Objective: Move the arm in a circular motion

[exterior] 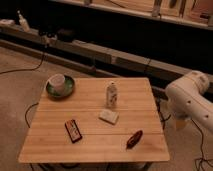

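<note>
The cream-white arm [192,99] of thick rounded segments enters from the right edge, beside the right side of the wooden table [90,145]. It bends at a rounded joint and a narrower tip points down. The gripper [180,123] is at that tip, just off the table's right edge and well above tabletop height. It holds nothing that I can see and touches none of the objects on the table.
On the table are a white cup on a green plate [61,85], a small bottle [112,94], a white block [108,116], a dark bar [73,130] and a reddish-brown packet [134,139]. Cables [30,67] lie on the floor. A long low bench [100,52] runs behind.
</note>
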`<state>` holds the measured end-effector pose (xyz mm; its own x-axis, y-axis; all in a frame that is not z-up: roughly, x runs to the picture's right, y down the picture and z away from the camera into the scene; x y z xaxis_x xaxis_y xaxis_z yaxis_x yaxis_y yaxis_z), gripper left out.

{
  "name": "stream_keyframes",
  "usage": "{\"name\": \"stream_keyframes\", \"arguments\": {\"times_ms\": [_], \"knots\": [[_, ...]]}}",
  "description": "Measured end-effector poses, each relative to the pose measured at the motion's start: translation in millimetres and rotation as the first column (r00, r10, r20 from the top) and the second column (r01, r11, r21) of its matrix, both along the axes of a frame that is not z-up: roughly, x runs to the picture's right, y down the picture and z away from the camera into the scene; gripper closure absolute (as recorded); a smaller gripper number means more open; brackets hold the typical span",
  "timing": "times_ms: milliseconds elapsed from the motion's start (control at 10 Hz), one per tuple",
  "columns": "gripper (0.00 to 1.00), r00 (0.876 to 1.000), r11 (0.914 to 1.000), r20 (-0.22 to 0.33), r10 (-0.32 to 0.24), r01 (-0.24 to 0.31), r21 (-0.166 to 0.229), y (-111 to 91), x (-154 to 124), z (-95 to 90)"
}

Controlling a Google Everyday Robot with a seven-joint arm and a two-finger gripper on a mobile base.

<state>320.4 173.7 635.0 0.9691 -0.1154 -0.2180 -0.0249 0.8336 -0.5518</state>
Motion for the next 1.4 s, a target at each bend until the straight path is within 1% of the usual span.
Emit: {"name": "stream_keyframes", "arguments": {"times_ms": [100, 200, 300, 400, 500, 600, 700, 800, 900, 1100, 1200, 1400], "knots": [[0.35, 1.000, 0.9998, 0.006, 0.010, -0.010, -0.017, 24, -24, -26.1], [0.35, 1.000, 0.9996, 0.017, 0.015, -0.015, -0.022, 33, -38, -37.8], [0.35, 0.999, 0.9994, 0.044, 0.024, -0.022, -0.027, 42, -61, -54.2], [0.35, 0.995, 0.9991, 0.089, 0.034, -0.032, -0.027, 44, -87, -67.4], [0.35, 0.990, 0.9986, 0.135, 0.050, -0.047, -0.024, 39, -109, -75.4], [0.35, 0.979, 0.9981, 0.196, 0.061, -0.058, -0.021, 28, -133, -80.0], [0.35, 0.964, 0.9978, 0.257, 0.066, -0.063, -0.020, 15, -153, -80.1], [0.35, 0.948, 0.9984, 0.313, 0.057, -0.055, -0.012, -2, -171, -76.9], [0.35, 0.939, 0.9989, 0.341, 0.047, -0.047, -0.006, -13, -177, -74.7], [0.35, 0.908, 0.9996, 0.418, 0.017, -0.024, 0.013, -42, -197, -72.8], [0.35, 0.896, 0.9998, 0.445, 0.006, -0.015, 0.015, -48, -204, -74.2], [0.35, 0.848, 0.9999, 0.529, -0.016, 0.012, 0.011, -62, -228, -76.7]]}}
